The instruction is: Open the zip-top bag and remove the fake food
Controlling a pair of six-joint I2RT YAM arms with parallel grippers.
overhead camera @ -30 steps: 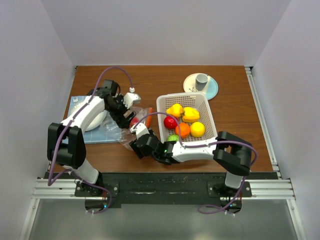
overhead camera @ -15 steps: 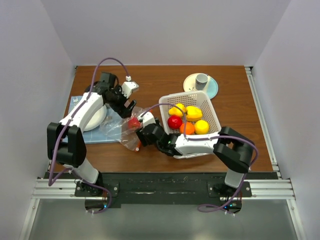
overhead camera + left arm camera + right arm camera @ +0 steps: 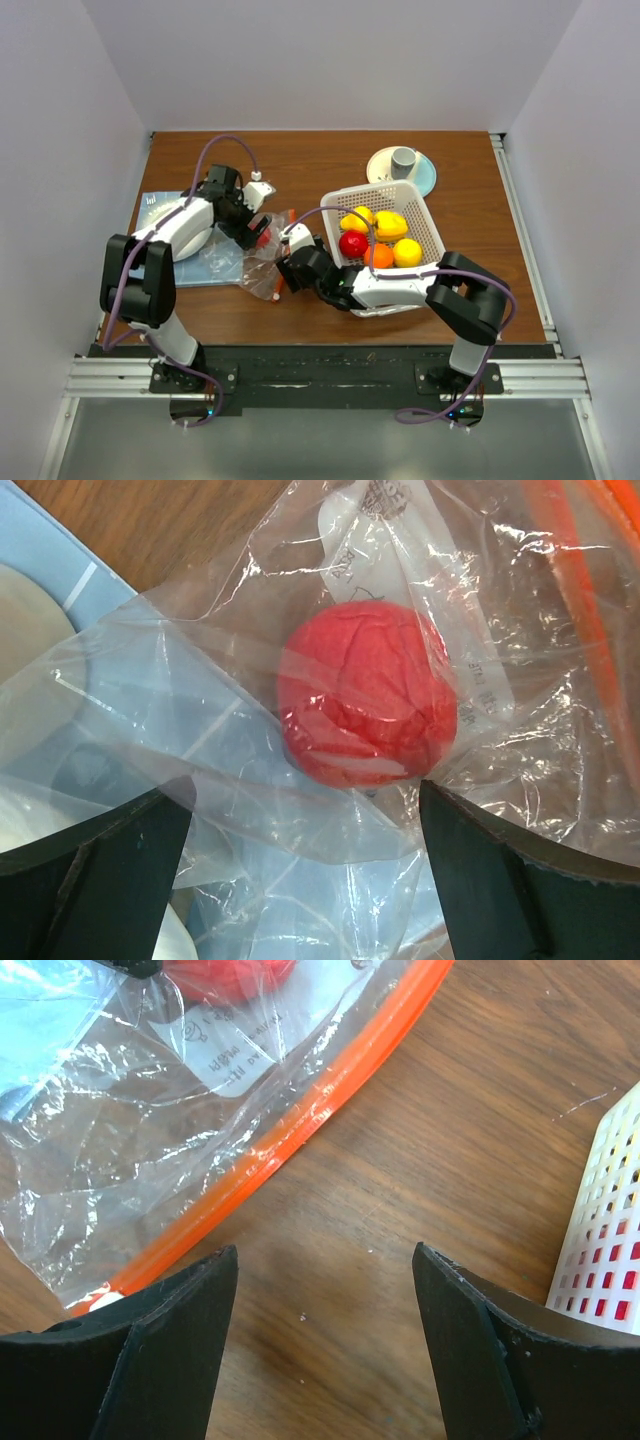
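The zip-top bag (image 3: 232, 264) lies crumpled on the table left of centre, its orange-red zip strip (image 3: 290, 1142) running diagonally. One red piece of fake food (image 3: 366, 708) sits inside it under the plastic. My left gripper (image 3: 305, 815) hovers open just above that red piece, with bag film between its fingers. My right gripper (image 3: 325, 1260) is open over bare wood beside the zip strip, touching nothing. In the top view the left gripper (image 3: 254, 230) and right gripper (image 3: 285, 271) flank the bag. More fake food (image 3: 380, 238) lies in the white basket (image 3: 370, 190).
The white basket (image 3: 612, 1222) leans against my right arm, close to the right fingers. A blue mat with a white dish (image 3: 192, 238) lies under the bag's left side. A pale plate with a grey cup (image 3: 403, 160) stands at the back right.
My right arm has swung up towards the bag's zip edge, nudging the basket up and to the right. My left gripper rose and then came back down over the red piece.
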